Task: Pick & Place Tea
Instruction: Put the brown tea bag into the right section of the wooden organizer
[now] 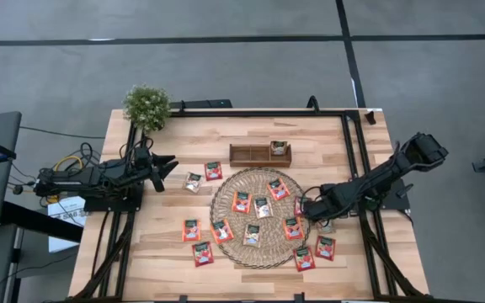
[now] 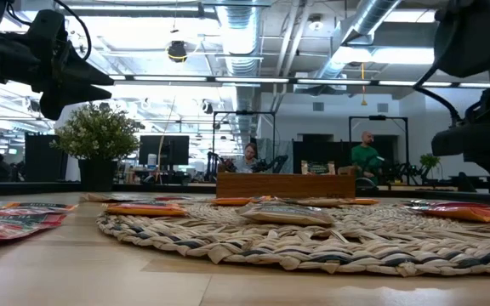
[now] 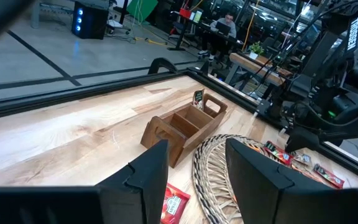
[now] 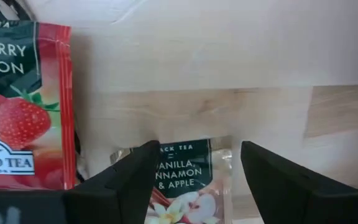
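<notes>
Table (image 1: 158,252): light wood slats, black frame rails along the edges.

Mat (image 1: 258,252): round, woven straw, centre-right of the table. Six or so red-orange sachets lie on it; one (image 1: 242,201) sits left of its centre, another (image 1: 278,188) toward the far right part.

Left arm: lies over the table's left side. Left gripper (image 1: 168,165) hangs above bare wood, well left of the mat; fingers (image 3: 148,177) parted, nothing between them.

Right arm: reaches in from the right edge. Right gripper (image 1: 308,207) is low at the mat's right rim, jaws part open, holding nothing. Its wrist view shows a silvery vanilla sachet (image 4: 188,186) flat on the wood between the fingers (image 4: 126,174), with a strawberry sachet (image 4: 20,106) just beside it.

Plant (image 1: 146,106): small, potted, far left corner.

Tray (image 1: 260,154): brown wood, compartments, just beyond the mat's far edge. One sachet (image 1: 279,148) stands in its right compartment.

Loose sachets off the mat: two (image 1: 213,171) on the far left side, two (image 1: 191,230) on the near left, two (image 1: 325,247) by the near right rim.
</notes>
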